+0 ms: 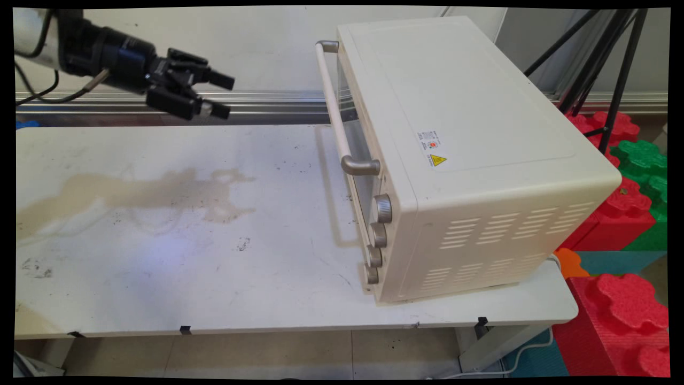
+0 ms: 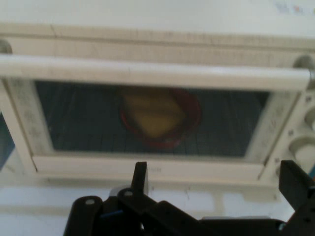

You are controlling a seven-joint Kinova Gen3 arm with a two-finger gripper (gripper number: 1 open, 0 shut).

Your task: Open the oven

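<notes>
Table (image 1: 160, 256): white, stained. Oven (image 1: 470, 160) on its right part, door shut, w/ handle (image 1: 332, 107) across top of door & four knobs (image 1: 378, 235) down the near side. Thru glass: red dish (image 2: 160, 118) w/ sthg yellow inside. Gripper (image 1: 220, 95) in air left of oven, well apart, fingers spread, holding nothing, aimed at door.

White arm (image 1: 32, 37), black cables, black two-finger hand (image 1: 224, 96) with linkage.

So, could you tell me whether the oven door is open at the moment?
No, the oven door is shut flush against its front, with a red dish visible behind the glass.
</notes>
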